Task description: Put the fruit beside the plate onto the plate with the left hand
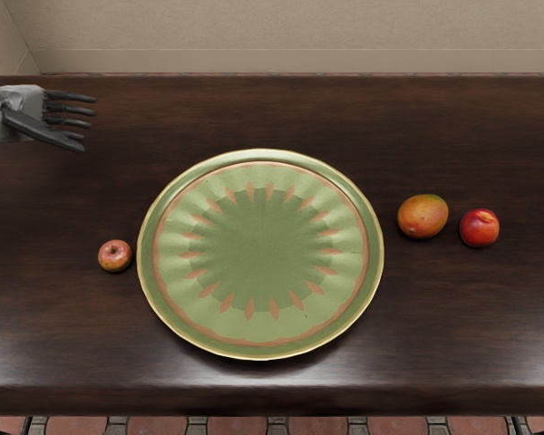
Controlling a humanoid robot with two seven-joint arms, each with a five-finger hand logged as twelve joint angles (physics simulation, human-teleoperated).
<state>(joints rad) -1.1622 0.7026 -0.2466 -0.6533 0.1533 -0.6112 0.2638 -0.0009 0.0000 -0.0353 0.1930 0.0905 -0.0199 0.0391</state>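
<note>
A dark wooden table (63,362) fills nearly the whole head view, its grain running side to side. A pale wall (281,36) runs behind its far edge at 12 o'clock.

At the table's middle lies a large round plate (261,249), flat on the wood. It is green with a thin yellow rim, a ring of terracotta and a circle of small terracotta petals around a darker green centre. Nothing lies on it.

At about 10 o'clock from the plate, well apart from it and near the table's far left corner, the left hand (38,113) shows at the picture's left edge. It has a grey wrist, and its dark fingers (71,110) are stretched out and slightly spread towards 3 o'clock. The hand is released and grasps nothing. Whether it touches the table I cannot tell.

At 3 o'clock from the plate, just off its rim, a mango (422,216) rests on the table, orange with a greenish patch. Just beyond it, farther towards 3 o'clock and apart from it, sits a red round fruit (479,227).

At 9 o'clock from the plate is a small red-and-yellow apple (115,256), stem dimple up, on the bare table just beside the rim.
</note>
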